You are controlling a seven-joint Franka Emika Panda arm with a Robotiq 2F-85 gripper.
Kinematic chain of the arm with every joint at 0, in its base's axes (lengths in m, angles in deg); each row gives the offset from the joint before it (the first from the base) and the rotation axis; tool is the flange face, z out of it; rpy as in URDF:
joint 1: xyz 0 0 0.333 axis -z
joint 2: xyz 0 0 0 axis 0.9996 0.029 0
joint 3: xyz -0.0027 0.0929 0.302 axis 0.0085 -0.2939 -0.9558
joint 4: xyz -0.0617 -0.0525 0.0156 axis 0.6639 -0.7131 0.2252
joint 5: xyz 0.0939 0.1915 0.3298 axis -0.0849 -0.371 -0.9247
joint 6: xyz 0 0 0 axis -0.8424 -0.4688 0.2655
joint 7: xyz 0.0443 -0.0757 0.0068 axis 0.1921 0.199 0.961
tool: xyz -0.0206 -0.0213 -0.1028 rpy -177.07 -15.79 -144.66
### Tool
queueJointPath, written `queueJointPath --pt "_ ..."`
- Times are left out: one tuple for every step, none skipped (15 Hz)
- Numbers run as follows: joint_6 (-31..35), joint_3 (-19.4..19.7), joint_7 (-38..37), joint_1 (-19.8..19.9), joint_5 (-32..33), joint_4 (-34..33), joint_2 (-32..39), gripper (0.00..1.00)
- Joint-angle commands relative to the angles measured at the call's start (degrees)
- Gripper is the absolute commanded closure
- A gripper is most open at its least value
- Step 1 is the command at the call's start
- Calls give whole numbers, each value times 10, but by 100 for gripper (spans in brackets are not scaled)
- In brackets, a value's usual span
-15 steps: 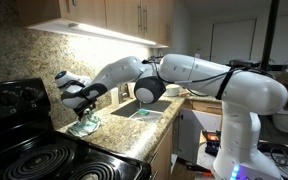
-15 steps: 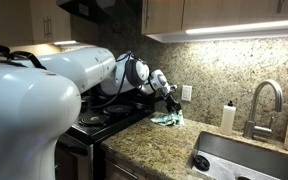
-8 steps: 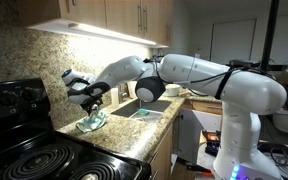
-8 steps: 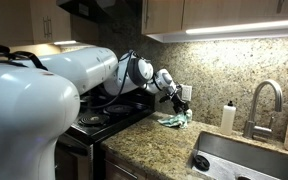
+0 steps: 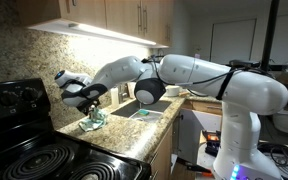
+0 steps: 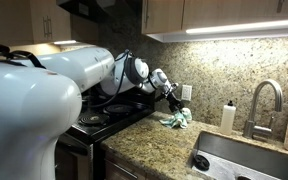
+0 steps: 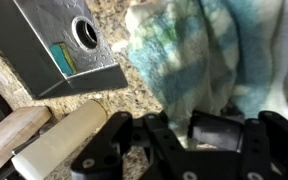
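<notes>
Cloth (image 5: 95, 121), pale with blue-green patches, lies bunched on the granite surface (image 5: 126, 136), left of centre in that exterior view. It is between the stove (image 5: 24, 152) at lower left and the sink further right. In an exterior view the cloth (image 6: 178, 119) sits at centre frame, close to the speckled back wall and below a wall outlet (image 6: 186, 93). A white bottle (image 6: 227, 118) and a faucet (image 6: 265, 98) stand well apart from it toward the right.

Claw (image 5: 87, 108) is directly above the cloth, jaws together and clamped on its upper folds. The lower folds touch the surface. In the wrist view the claw (image 7: 219, 128) fills the bottom edge and the cloth (image 7: 214, 55) spreads across the upper right. The steel sink (image 7: 52, 42) with its round drain occupies the upper left.
</notes>
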Motion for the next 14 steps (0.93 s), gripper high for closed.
queueJointPath --pt "-33 -4 23 -35 9 -6 12 94" --pt "-36 -5 27 -43 7 -7 17 94" --pt "-42 -5 31 -48 6 -7 22 93" --pt "-47 -4 33 -52 4 -8 26 93" --pt "-51 -3 33 -52 3 -9 29 94" --pt "-53 -2 33 -52 2 -9 30 94" --pt "-53 0 32 -49 1 -9 30 94" --pt "-55 1 32 -47 1 -10 30 94" --pt "-55 4 29 -44 2 -10 29 94" --pt "-56 7 29 -42 3 -10 28 93" --pt "-57 9 32 -38 3 -9 26 94" --pt "-58 10 40 -34 1 -8 24 92" --pt "-60 7 53 -28 -2 -6 20 93" --pt "-62 6 63 -22 -4 -5 17 93"
